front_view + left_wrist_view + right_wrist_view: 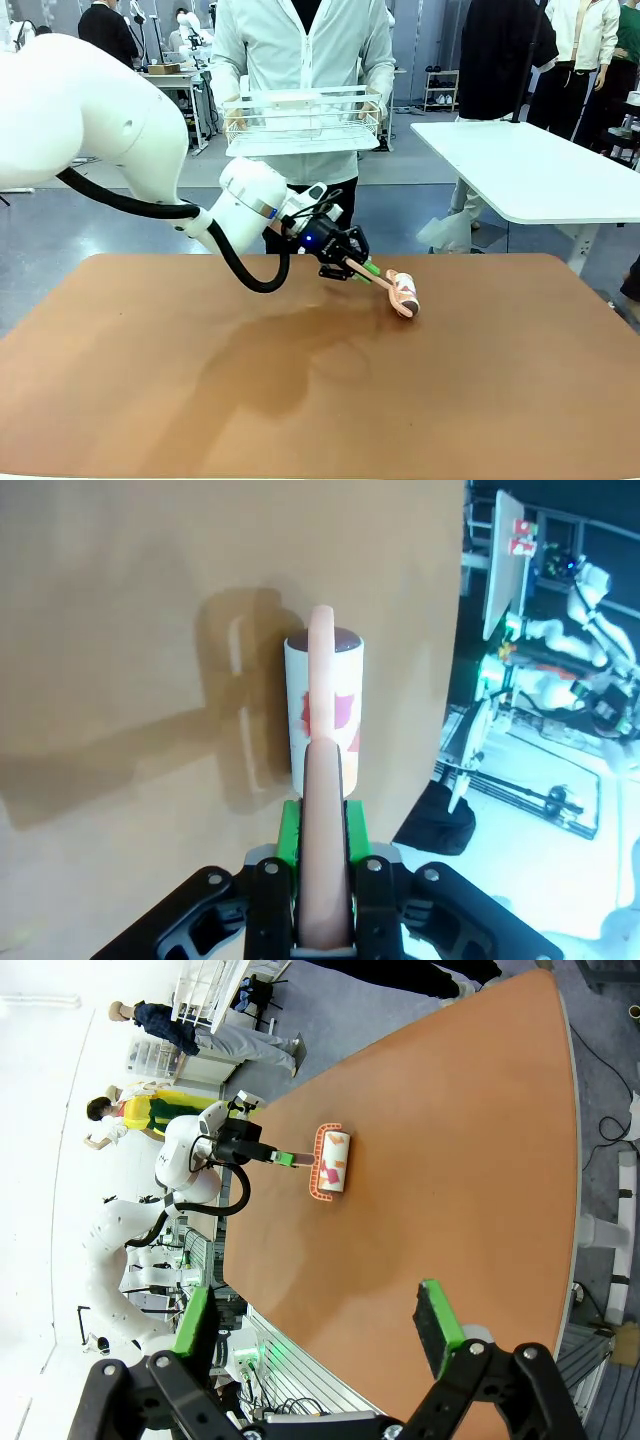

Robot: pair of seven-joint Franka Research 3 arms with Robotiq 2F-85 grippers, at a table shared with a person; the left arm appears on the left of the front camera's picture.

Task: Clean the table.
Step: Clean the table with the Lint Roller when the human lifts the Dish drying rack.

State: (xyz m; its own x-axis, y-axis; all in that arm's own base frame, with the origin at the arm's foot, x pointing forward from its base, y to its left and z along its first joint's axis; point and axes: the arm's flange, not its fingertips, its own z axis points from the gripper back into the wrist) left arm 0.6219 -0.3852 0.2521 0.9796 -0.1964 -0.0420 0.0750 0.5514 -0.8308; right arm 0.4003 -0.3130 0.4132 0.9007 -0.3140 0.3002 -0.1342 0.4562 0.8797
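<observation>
The left pincer (322,825) gripped the light-looking lint roller (340,695) by its stiff pink handle (322,770), the sensible hold, roll ahead on the counter (120,630).

Front camera looks across the table (300,400); both wrist cameras (left close, right farther) share the lint roller (345,680).

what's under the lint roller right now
The brown table; the lint roller, held by the left gripper, seems to rest on it. The strip beneath the roll is covered.
</observation>
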